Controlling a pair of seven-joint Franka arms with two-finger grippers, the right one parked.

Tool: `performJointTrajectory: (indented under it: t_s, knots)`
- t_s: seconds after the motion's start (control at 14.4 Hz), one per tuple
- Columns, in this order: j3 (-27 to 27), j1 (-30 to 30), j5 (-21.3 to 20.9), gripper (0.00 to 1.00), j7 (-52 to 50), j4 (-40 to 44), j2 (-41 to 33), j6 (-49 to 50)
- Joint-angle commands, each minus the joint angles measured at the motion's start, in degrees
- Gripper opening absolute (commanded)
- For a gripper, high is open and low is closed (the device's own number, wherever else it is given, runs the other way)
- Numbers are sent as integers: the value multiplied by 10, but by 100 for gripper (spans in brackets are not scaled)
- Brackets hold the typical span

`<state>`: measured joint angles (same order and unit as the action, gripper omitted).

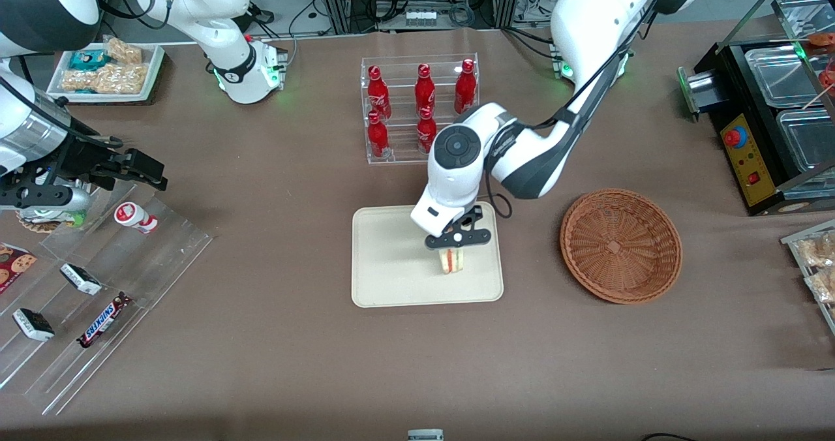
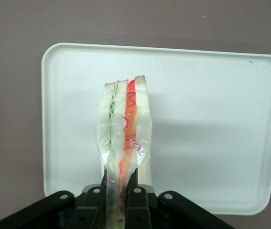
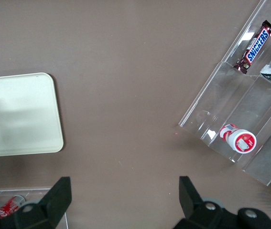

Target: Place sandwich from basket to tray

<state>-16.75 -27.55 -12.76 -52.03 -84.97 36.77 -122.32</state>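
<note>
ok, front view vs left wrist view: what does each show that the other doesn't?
Front view only: the round brown woven wicker basket, with nothing in it, beside the tray toward the working arm's end of the table, and the clear acrylic rack of red bottles farther from the camera than the tray.

Left wrist view only: the sandwich's separate pale bread, orange-red and green filling layers, pinched between the pincer's black fingers.

Both: the pincer shut on the triangular wrapped sandwich over the flat cream rectangular plastic tray.
</note>
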Motion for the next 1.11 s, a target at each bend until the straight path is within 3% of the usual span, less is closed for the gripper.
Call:
performJointTrajectory:
  t_s: [0.0, 0.07, 0.14, 0.28, 0.62, 1.04]
  knots:
    - [6, -25, -43, 7, -1, 24, 45, -43]
    - [7, -30, -50, 10, -1, 24, 57, -59]
    - [6, -30, -56, 20, -1, 23, 66, -70]
    - [7, -36, -60, 100, -3, 21, 75, -82]
    - [8, -14, -58, 100, -18, 17, 9, -25]
    - [7, 123, 4, 100, -11, 6, -178, 176]
